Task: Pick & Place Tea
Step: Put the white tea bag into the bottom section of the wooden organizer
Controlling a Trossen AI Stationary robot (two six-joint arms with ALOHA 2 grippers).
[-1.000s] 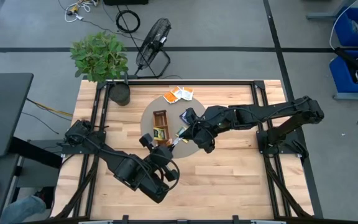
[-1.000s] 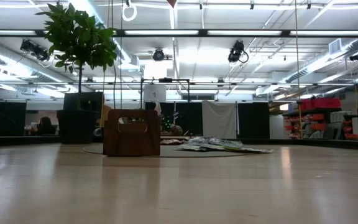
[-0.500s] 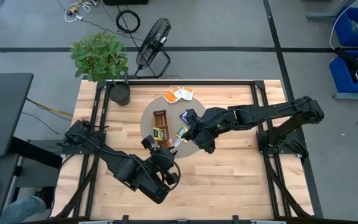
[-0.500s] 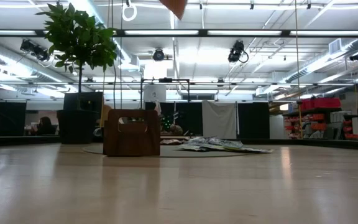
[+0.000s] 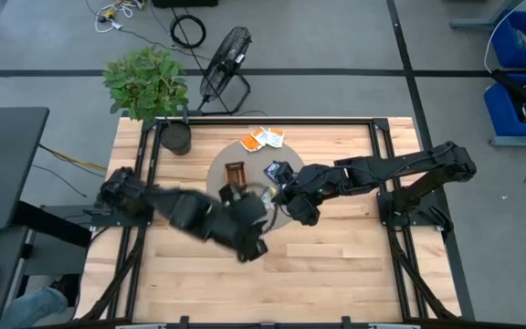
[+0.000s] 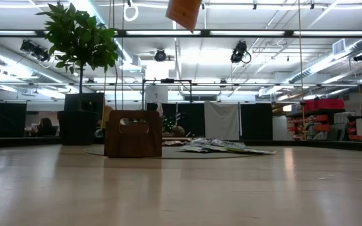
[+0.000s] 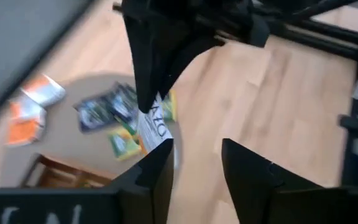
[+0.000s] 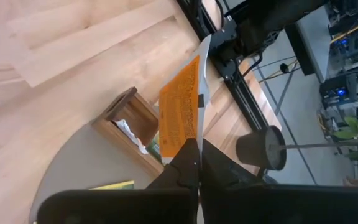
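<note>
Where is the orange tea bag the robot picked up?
The orange tea-bag sachet is pinched in the right gripper, held up in the air above the round mat, near the wooden tray.

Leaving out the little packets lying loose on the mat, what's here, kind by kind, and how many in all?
robot arms: 2, with the left gripper open and the right gripper pinching the orange sachet
orange sachet, held up: 1
wooden tray: 1
round mat: 1
potted plant: 1
fan: 1
Total: 7
</note>
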